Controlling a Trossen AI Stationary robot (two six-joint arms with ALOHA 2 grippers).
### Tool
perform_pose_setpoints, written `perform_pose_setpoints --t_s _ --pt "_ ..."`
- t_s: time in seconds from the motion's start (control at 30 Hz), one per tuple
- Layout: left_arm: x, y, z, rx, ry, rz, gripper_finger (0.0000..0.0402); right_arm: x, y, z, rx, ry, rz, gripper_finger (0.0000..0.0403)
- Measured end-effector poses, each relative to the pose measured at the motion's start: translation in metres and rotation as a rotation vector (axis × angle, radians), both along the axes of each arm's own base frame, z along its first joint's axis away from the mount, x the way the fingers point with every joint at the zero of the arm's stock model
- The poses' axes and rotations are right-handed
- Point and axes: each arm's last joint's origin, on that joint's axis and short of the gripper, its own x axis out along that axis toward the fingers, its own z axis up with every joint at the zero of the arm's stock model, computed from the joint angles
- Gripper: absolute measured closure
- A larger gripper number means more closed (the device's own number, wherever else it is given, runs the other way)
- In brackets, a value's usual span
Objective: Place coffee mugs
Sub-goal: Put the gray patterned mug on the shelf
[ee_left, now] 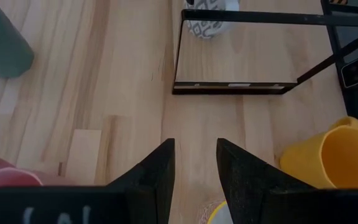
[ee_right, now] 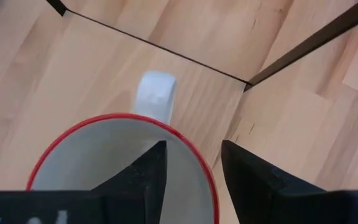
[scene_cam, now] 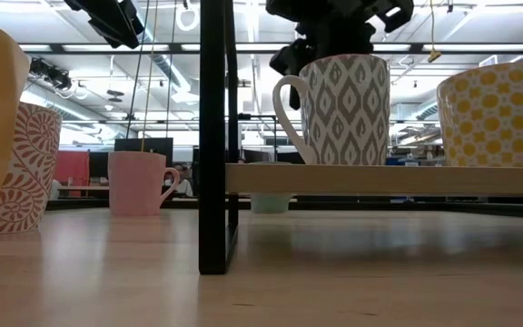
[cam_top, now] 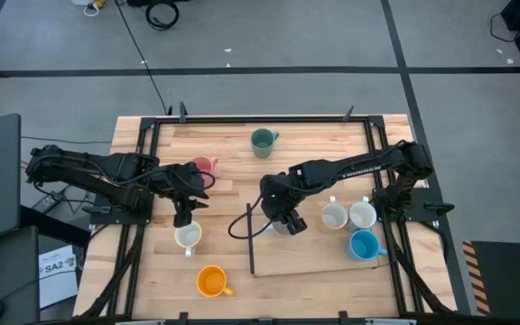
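A grey-patterned white mug with a red rim (ee_right: 104,149) stands upright on a low wooden shelf (cam_top: 314,260); in the low view this mug (scene_cam: 339,109) sits at the shelf's left end. My right gripper (ee_right: 193,149) is above it, open, straddling the rim near the handle (ee_right: 156,93). My left gripper (cam_top: 185,215) hangs open over a white mug (cam_top: 188,236) on the table, clear of it. A pink mug (cam_top: 206,167), a green mug (cam_top: 262,142) and an orange mug (cam_top: 211,282) stand on the table. My right gripper comes from above, slanting down, with one finger (ee_right: 148,171) inside the mug and the other (ee_right: 247,171) outside its wall (ee_right: 205,177), beside the handle. White shows between the inner finger and the rim. Whether the outer finger touches the wall, I cannot tell.
Two pale mugs (cam_top: 334,217) (cam_top: 362,214) and a blue one (cam_top: 364,245) stand at the shelf's right end. The shelf's black frame post (scene_cam: 213,136) rises at its left edge. Bare table lies between the shelf and the orange mug.
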Motion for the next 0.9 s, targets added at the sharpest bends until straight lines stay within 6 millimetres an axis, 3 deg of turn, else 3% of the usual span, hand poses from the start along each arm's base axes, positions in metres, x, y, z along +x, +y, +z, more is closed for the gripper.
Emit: perform_pose_setpoints --t_s 0.6,0.9 --pt "0.000 0.000 0.000 -0.001 -0.002 0.000 0.0279 -0.009 0.000 0.000 0.058 0.121 -0.167 0.0373" --pt "0.000 0.000 0.000 0.000 -0.002 -0.001 0.0279 -0.019 -0.001 0.000 0.052 0.223 -0.321 0.0357"
